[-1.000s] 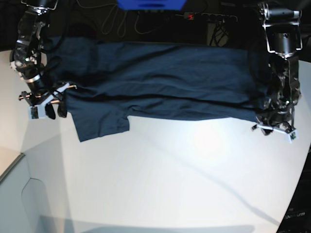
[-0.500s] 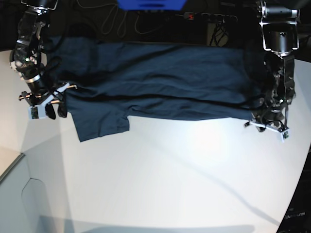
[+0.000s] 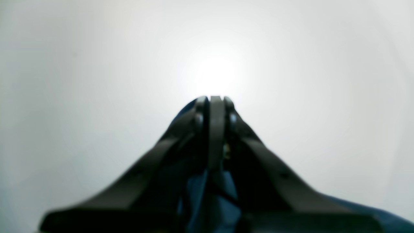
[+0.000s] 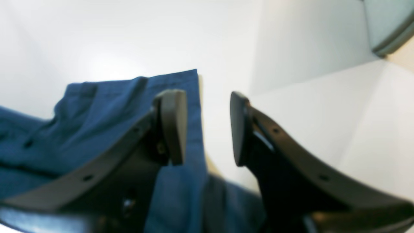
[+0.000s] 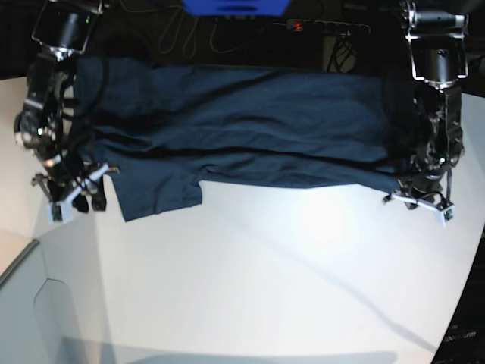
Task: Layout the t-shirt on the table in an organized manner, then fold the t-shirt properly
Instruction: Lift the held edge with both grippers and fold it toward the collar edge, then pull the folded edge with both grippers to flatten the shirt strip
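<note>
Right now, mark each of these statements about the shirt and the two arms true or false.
1. The left gripper is shut on the t-shirt. True.
2. The right gripper's fingers are pressed together. False: they stand apart, with nothing between them.
3. The t-shirt lies spread across the far side of the table. True.
4. The t-shirt is bright red. False: it is dark navy blue.
5. The right gripper is beside the sleeve edge. True.

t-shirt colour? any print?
Plain dark navy t-shirt, no print visible; base view shows it best.
</note>
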Controlling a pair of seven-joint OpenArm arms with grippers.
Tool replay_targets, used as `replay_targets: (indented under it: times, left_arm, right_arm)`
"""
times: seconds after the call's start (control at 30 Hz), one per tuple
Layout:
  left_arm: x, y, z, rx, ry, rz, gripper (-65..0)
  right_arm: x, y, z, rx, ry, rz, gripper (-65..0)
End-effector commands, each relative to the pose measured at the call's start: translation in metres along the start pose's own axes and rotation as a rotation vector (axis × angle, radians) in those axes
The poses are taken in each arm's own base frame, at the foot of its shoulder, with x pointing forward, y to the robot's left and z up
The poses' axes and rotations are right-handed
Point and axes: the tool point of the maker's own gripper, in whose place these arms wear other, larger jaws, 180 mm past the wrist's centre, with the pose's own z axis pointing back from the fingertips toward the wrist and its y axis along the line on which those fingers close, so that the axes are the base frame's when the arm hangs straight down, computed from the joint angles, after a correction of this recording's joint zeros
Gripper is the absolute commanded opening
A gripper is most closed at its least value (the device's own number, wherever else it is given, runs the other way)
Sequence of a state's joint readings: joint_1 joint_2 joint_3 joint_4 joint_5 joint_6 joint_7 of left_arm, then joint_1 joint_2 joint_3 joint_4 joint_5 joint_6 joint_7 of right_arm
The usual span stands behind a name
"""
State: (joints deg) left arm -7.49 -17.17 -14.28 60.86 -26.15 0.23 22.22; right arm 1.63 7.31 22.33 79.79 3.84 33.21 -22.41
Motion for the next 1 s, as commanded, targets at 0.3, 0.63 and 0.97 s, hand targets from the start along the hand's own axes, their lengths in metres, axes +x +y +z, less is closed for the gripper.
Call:
replay_targets:
  times: [0.3, 0.63, 0.97]
  left_arm:
    - [0.040, 0.018, 0.010, 0.030, -0.112, 0.045, -65.0]
    - [0.037, 0.019, 0.009, 0.033, -0.104, 0.048, -65.0]
    - [0.036, 0.019, 0.009, 0.033, -0.105, 0.048, -65.0]
  right_arm:
    - [-0.005, -0.009, -0.048, 0.058, 0.156, -0.056, -28.9]
    - [-0.026, 0.023, -0.070, 0.156, 0.220, -0.003, -28.2]
    - [-0.023, -0.003, -0.072, 0.043, 0.160, -0.054, -28.1]
